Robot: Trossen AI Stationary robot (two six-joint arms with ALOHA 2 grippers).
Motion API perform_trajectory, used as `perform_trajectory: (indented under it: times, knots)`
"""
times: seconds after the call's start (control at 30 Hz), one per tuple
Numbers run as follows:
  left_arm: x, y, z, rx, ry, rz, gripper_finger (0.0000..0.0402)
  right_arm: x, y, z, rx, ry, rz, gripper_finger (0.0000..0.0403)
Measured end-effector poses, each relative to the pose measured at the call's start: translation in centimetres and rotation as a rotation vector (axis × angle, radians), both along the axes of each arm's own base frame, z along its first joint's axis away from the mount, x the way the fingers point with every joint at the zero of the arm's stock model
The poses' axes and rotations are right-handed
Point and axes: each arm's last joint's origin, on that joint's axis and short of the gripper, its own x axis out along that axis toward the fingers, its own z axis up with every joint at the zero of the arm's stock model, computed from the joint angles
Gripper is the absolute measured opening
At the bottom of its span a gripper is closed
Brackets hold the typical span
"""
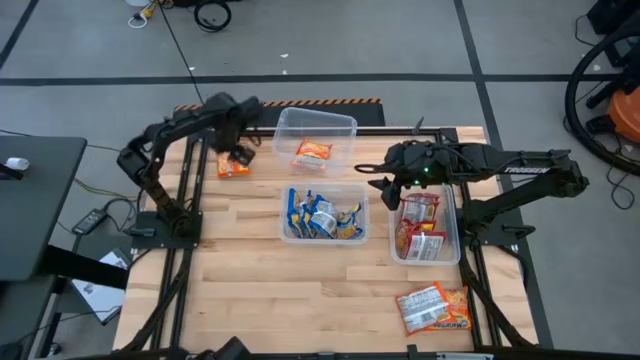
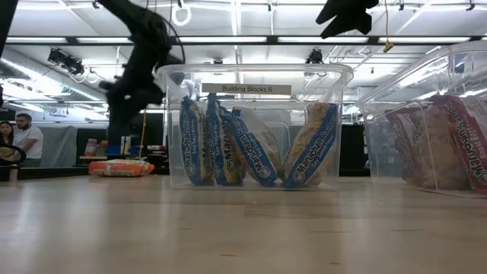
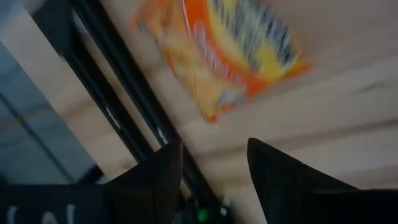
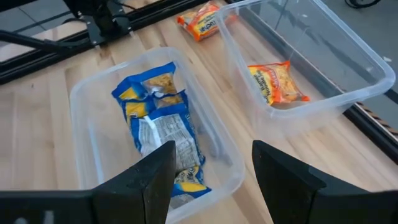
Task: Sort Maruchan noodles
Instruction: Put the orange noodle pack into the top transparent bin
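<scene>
A light wooden table (image 1: pixel 250 290) carries three clear plastic tubs (image 1: pixel 323 213), one loose orange noodle packet (image 1: pixel 233 167) at its far left edge and two more packets (image 1: pixel 433 308) near its front right corner

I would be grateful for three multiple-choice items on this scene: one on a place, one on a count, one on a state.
1. Where does the orange packet outside the tubs lie?
A. on the table beside the far tub
B. inside the middle tub
C. in the right gripper

2. How many clear tubs stand on the table?
A. two
B. three
C. five

3. How is the left gripper?
A. shut on a blue packet
B. open, holding nothing
C. out of view

Answers: 1 A, the high view shows it on the wood beside that tub; 2 B, the third is the right tub; 3 B, the left wrist view shows its fingers apart with the packet beyond them.
</scene>
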Motion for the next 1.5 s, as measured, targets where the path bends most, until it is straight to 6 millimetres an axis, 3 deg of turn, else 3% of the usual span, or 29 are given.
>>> perform_trajectory:
  times: [0.2,0.37,0.7,0.87,1.07,1.33,1.4,1.5]
  knots:
    - [-1.3,-1.8,-5.6,0.037,0.069,0.181,0.0178,0.0,0.0,0.0,-0.019,0.006,0.016,0.0217]
    - [-1.7,-2.8,-8.7,0.04,0.044,0.163,0.0182,0.0,0.1,0.0,0.002,0.006,0.041,0.0217]
    - [-3.1,-1.9,-9.5,0.053,0.074,0.093,0.0239,0.0,0.2,0.0,0.023,0.006,0.072,0.0217]
    - [-3.8,-1.8,-11.0,0.038,0.029,0.081,0.0237,0.0,0.2,0.0,0.025,0.005,0.07,0.0217]
    - [-3.8,-1.8,-11.5,0.051,0.012,0.071,0.0173,0.0,0.0,0.0,0.006,0.006,0.063,0.0217]
    - [-2.7,-1.7,-11.3,0.068,-0.061,0.037,0.0016,0.3,-0.9,0.4,-0.078,-0.024,0.062,0.0217]
    - [-2.6,-1.9,-10.6,0.031,-0.07,0.036,0.0011,0.4,-1.0,0.6,-0.128,-0.033,0.093,0.0217]
    - [-2.4,-2.3,-8.0,-0.003,-0.085,0.029,0.0008,0.7,-1.0,1.0,-0.232,-0.047,0.156,0.0217]
